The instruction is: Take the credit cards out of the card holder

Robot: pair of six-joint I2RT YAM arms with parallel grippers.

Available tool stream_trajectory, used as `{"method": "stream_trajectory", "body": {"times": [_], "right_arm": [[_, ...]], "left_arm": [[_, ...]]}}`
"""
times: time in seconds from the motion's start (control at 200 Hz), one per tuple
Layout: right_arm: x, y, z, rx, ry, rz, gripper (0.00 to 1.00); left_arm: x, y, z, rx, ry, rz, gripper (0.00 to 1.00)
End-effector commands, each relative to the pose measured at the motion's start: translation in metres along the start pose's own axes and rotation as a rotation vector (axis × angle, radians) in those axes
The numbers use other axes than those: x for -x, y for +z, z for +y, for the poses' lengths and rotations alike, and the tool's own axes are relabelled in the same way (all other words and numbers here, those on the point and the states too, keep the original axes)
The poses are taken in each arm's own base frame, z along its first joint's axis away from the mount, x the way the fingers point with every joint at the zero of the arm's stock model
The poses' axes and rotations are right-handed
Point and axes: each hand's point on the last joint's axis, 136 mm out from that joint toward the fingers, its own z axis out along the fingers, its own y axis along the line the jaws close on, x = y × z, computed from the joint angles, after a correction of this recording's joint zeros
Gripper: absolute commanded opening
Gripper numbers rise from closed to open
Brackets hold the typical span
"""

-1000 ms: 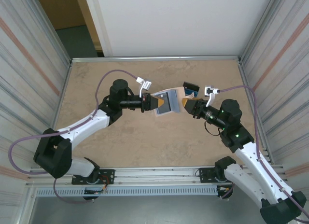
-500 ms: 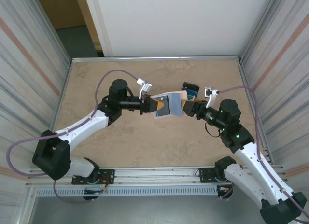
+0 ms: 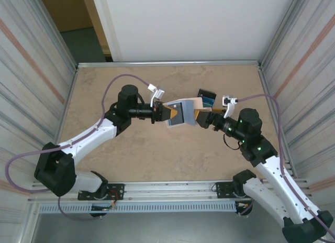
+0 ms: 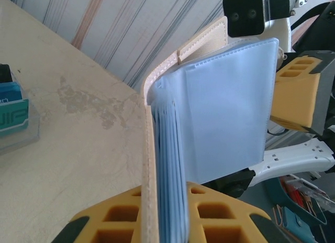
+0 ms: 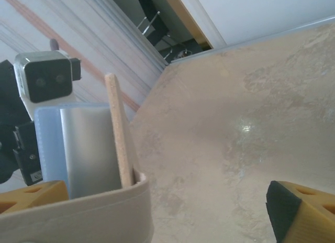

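The holder [image 3: 180, 113] is held off the table near its middle, clamped at one edge by the left gripper [image 3: 163, 113], whose jaws are closed on it. The right gripper [image 3: 203, 119] is spread wide, with its jaws set either side of the holder's free edge and nothing pinched. Teal and blue cards [image 4: 11, 116] are seen in a clear tray [image 4: 31, 133] just behind. The step in hand is judged to be the opening out of the holder. A dark grey card can be seen inside. Next, the holder must be laid open on the table and let go.
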Motion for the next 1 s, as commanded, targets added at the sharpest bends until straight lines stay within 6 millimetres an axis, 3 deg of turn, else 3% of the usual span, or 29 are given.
{"method": "stream_trajectory", "body": {"times": [0.0, 0.281, 0.571, 0.802, 0.997], "right_arm": [[0.012, -0.005, 0.019, 0.048, -0.030, -0.023, 1.00], [0.015, -0.008, 0.014, -0.020, -0.057, -0.028, 0.99], [0.025, -0.037, -0.022, -0.278, -0.065, -0.091, 0.99], [0.023, -0.046, -0.036, -0.350, -0.040, -0.111, 0.99], [0.014, -0.039, -0.036, -0.329, -0.054, -0.065, 0.99]], "left_arm": [[0.021, -0.003, -0.007, 0.003, 0.043, -0.041, 0.00], [0.018, -0.002, 0.006, 0.068, 0.011, -0.018, 0.00], [-0.025, -0.007, 0.063, 0.350, -0.170, 0.178, 0.00], [-0.042, 0.004, 0.070, 0.328, -0.231, 0.223, 0.00], [-0.074, 0.024, 0.083, 0.311, -0.318, 0.305, 0.00]]}}
